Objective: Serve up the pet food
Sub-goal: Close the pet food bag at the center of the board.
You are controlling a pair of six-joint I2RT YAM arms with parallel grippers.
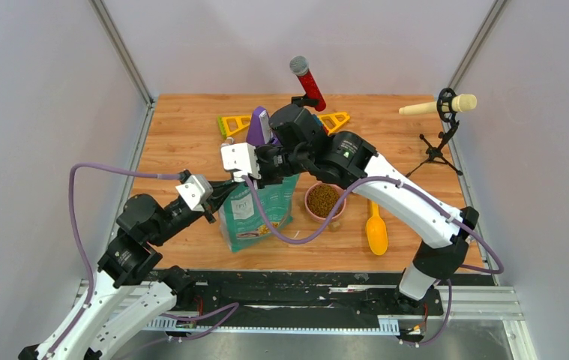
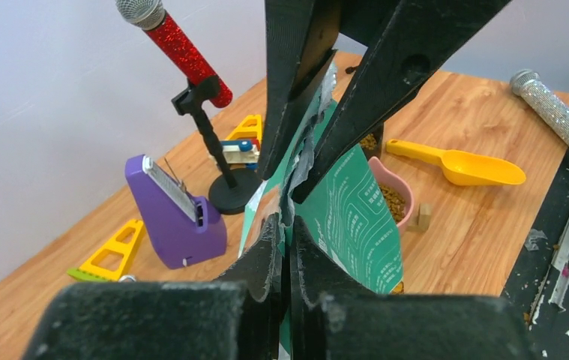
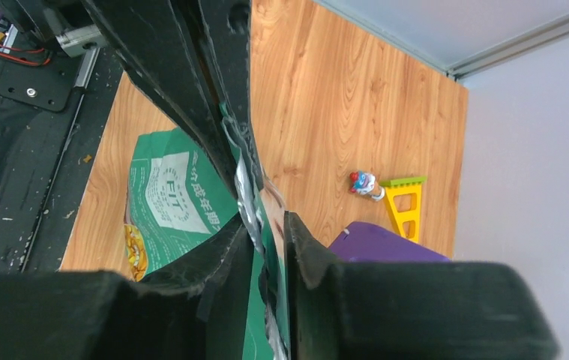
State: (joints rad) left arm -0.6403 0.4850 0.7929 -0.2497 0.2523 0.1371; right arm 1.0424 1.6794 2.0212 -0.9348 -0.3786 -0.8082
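Left fingers (image 2: pixel 262 266) are clamped on the torn top of the teal bag (image 1: pixel 255 214), upright on the bench (image 1: pixel 184 142). The same edge is straddled by the right fingers (image 3: pixel 214 262), seemingly slightly parted; whether they grip cannot be told. Kibble (image 1: pixel 324 199) is seen in the pink bowl (image 1: pixel 306 203) beside it.
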